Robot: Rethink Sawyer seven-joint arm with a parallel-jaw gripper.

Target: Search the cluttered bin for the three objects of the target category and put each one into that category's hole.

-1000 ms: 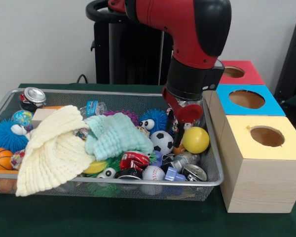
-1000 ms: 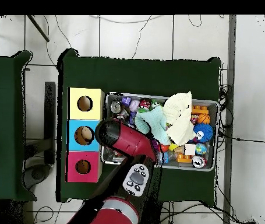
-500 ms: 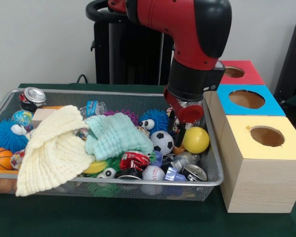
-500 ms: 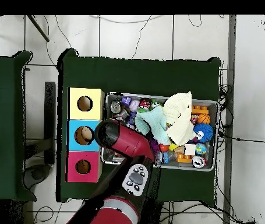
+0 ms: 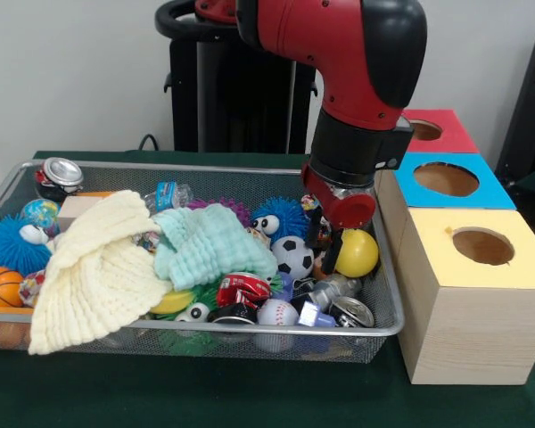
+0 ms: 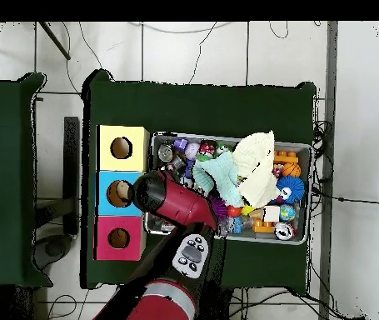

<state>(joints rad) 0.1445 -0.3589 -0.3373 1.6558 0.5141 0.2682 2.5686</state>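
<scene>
The bin (image 5: 205, 328) is a wide silver wire-mesh tray full of toys, cans and cloths; it also shows in the overhead view (image 6: 267, 242). My gripper (image 5: 325, 244) hangs over the bin's right end, low between a soccer ball (image 5: 294, 257) and a yellow ball (image 5: 357, 252). Its jaws are fully open and I see nothing held. To the right of the bin stand three wooden boxes with round holes: yellow (image 5: 477, 245), blue (image 5: 446, 178) and red (image 5: 428, 129). In the overhead view the arm (image 6: 172, 200) hides the gripper.
A cream cloth (image 5: 89, 267) and a mint cloth (image 5: 209, 241) cover the bin's middle and left. A baseball (image 5: 276, 312), a red can (image 5: 242, 287), a crushed can (image 5: 61, 174), a blue spiky ball (image 5: 13, 245) and a basketball (image 5: 0, 285) lie around them.
The arm and gripper have shifted slightly right, toward the yellow ball and the boxes, and a little lower. The things in the bin have not visibly moved.
</scene>
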